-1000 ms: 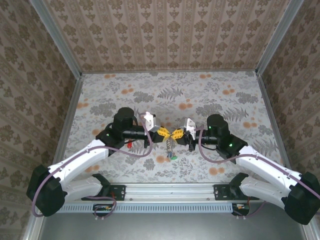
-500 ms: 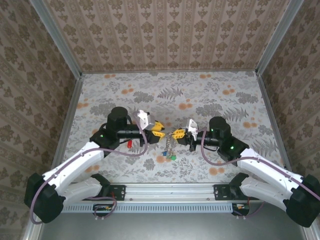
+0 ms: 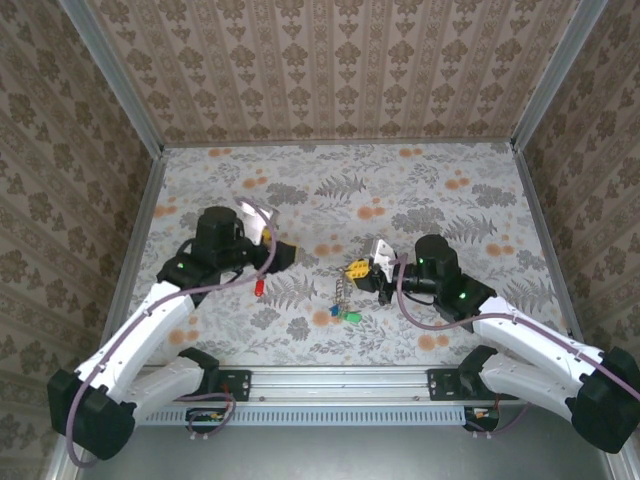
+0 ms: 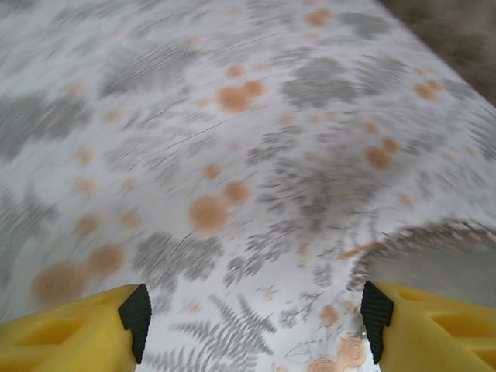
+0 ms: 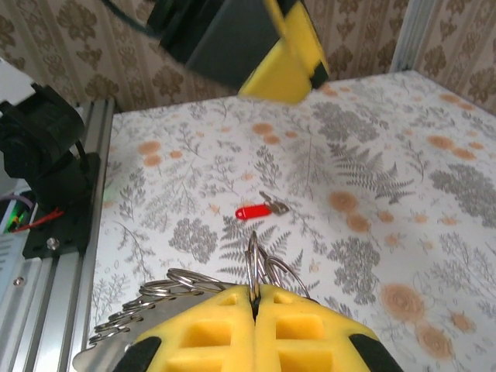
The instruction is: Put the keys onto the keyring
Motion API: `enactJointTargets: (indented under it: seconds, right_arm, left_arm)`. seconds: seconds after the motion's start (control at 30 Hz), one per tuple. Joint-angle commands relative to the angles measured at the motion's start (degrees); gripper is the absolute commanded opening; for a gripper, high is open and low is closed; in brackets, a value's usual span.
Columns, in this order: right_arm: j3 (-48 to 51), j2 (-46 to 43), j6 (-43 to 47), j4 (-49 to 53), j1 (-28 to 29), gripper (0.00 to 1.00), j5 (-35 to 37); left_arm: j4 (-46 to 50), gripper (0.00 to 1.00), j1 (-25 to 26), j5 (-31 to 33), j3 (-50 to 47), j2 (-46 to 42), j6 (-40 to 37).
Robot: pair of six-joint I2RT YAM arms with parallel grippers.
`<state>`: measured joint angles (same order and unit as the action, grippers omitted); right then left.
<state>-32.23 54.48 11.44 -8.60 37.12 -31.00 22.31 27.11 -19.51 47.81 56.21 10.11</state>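
The right pincer (image 3: 356,268) was clamped on the thin grey wire keyring (image 5: 262,267), with the blue and green plastic-headed keys (image 3: 343,314) trailing below. The left pincer (image 4: 252,314) gaped empty near the tiny red-headed metal key (image 3: 259,289) on the floral bench (image 3: 450,200). That key looked light and flat, probably best pinched by its head.

Left arm (image 3: 140,335), right arm (image 3: 520,335): white shell links, black joint housings, black bases.
Cable (image 3: 68,405): purple-grey, one running along each arm.
Green light (image 3: 462,292): small, on right arm's black housing.
Wrist mounts (image 3: 380,248): white.
Left pincer (image 4: 256,310): yellow fingers, black tip pads (image 4: 138,311).
Right pincer (image 5: 254,293): yellow fingers with square moulded recesses, black side patches.
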Motion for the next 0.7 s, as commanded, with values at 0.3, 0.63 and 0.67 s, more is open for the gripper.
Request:
enactJointTargets:
  seconds: [0.3,0.63,0.67]
  right_arm:
    - [-7.25,1.72,11.15,13.07,0.05,0.00,1.79]
    - [-6.10,3.65,7.97,9.53,0.41,0.00,4.02]
    - [-6.08,3.78,7.53,9.44,0.36,0.00,4.28]
  left_arm:
    - [28.54,0.52,-10.34,3.40,2.75,11.91,26.82]
    - [23.49,0.32,-13.75,-2.80,7.73,28.49,19.13]
    - [23.21,0.33,-13.74,-3.39,8.12,30.31,18.90]
